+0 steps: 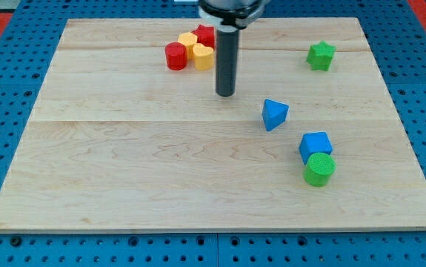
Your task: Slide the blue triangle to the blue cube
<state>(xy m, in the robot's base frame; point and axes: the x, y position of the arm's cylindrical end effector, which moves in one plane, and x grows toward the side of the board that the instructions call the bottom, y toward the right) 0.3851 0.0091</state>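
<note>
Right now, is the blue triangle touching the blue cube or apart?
Apart: bare wood shows between blue triangle and blue cube. My tip sits left of the triangle.

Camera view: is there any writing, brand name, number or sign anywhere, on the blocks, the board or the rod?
None: no text can be read anywhere.
The blue triangle, blue cube, green cylinder, green star and the red and yellow blocks are plain.
The wooden board shows only grain.
My tip is bare, at the triangle's upper left.
</note>
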